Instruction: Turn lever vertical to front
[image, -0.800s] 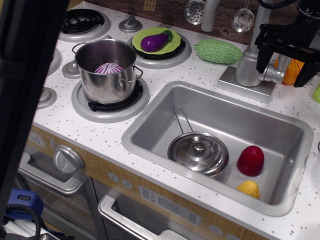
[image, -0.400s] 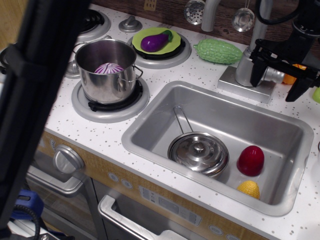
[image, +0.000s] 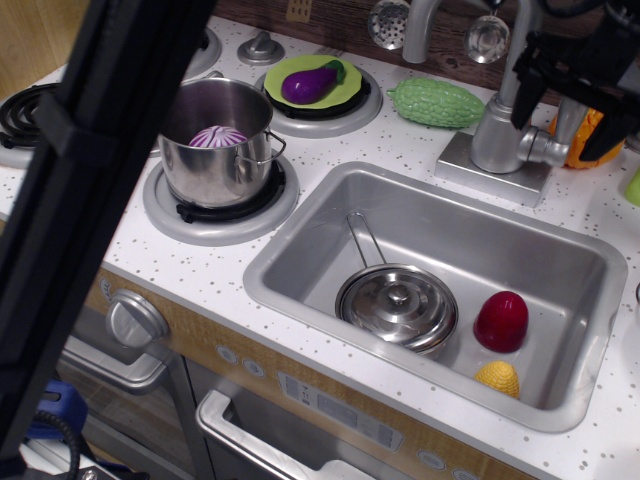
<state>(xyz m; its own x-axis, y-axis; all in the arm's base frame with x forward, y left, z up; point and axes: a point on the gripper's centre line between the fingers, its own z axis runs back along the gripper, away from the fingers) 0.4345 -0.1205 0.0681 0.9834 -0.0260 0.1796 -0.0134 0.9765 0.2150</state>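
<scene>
Observation.image shows the black two-fingered gripper (image: 578, 95) at the top right, spread wide around the short flat silver-grey paddle lever (image: 568, 122). That lever is seen standing upright on the stubby side joint of the matte metal tap body (image: 497, 135), its long axis vertical, between the dark fingers. Contact cannot be told. A pull toward the grey steel sink (image: 300, 275) is judged necessary.

Tap body (image: 497, 135) and orange object (image: 583, 140) flank lever (image: 566, 125); counter (image: 590, 205) in front open.
</scene>
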